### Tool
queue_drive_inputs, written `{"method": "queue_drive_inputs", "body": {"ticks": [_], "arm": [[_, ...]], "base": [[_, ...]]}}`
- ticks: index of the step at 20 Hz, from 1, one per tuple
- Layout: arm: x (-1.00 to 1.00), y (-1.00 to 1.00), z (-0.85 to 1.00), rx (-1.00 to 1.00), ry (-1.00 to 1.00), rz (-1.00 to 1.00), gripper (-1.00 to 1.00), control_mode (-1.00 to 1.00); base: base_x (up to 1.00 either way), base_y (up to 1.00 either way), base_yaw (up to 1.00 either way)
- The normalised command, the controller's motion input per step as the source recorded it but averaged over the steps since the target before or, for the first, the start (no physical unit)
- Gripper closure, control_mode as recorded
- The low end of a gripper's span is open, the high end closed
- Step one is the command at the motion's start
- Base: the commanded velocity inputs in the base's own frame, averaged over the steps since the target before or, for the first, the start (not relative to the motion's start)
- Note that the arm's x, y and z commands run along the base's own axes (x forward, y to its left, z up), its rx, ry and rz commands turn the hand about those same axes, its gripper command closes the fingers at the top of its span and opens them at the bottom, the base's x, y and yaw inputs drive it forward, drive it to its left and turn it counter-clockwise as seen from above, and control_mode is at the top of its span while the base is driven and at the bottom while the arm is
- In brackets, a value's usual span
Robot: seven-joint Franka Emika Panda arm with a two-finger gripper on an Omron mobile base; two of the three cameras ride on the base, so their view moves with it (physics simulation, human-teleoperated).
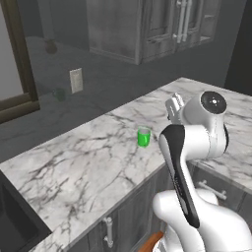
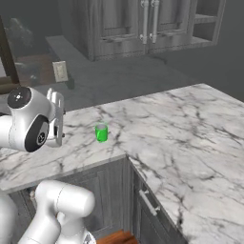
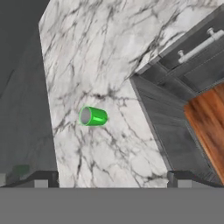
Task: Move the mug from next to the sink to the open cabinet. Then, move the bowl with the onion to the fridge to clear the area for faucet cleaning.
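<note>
Gripper (image 3: pixel 111 177) jaws stand wide apart and hold nothing; the two dark tips (image 3: pixel 43 177) rise at the bottom of the hand view, looking down on the marble counter (image 1: pixel 74 172). In the left base view the hand sits above the counter's back part, close to the arm's upper joint.

The green mug (image 3: pixel 93 116) stands upright on the counter, alone, near the inner corner where the counter turns. In the left base view the mug (image 1: pixel 143 136) is just left of the arm; in the right base view the mug (image 2: pixel 101 132) is to the right of the hand. The sink (image 1: pixel 15 221) lies well apart, at the lower left.

The step in hand looks like the reach for the mug, not yet a grasp. To do it well, the hand should centre over the mug so that the cup falls between the tips, then come down straight with the jaws kept wide. The handle cannot be made out, so gripping across the round body seems safest. Closing should wait until the tips are below the rim, lest the light cup tip over or skid on the smooth stone. The cabinets (image 2: pixel 143 24) hang above and behind.
</note>
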Motion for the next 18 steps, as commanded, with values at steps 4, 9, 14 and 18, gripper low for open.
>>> {"method": "queue_drive_inputs", "body": {"ticks": [4, 9, 14, 18], "arm": [[0.0, 0.0, 0.0, 0.0, 0.0, 0.0, -1.0, 1.0], [0.06, -0.01, -0.04, 0.0, 0.01, 0.01, -1.0, -1.0], [0.35, -0.13, -0.25, 0.0, 0.1, 0.21, -1.0, -1.0], [0.62, -0.07, -0.49, -0.05, 0.26, 0.34, -1.0, -1.0]], "base": [[0.3, 0.0, 0.0], [0.1, 0.0, 0.0], [0.0, 0.0, 0.0], [0.0, 0.0, 0.0]]}}
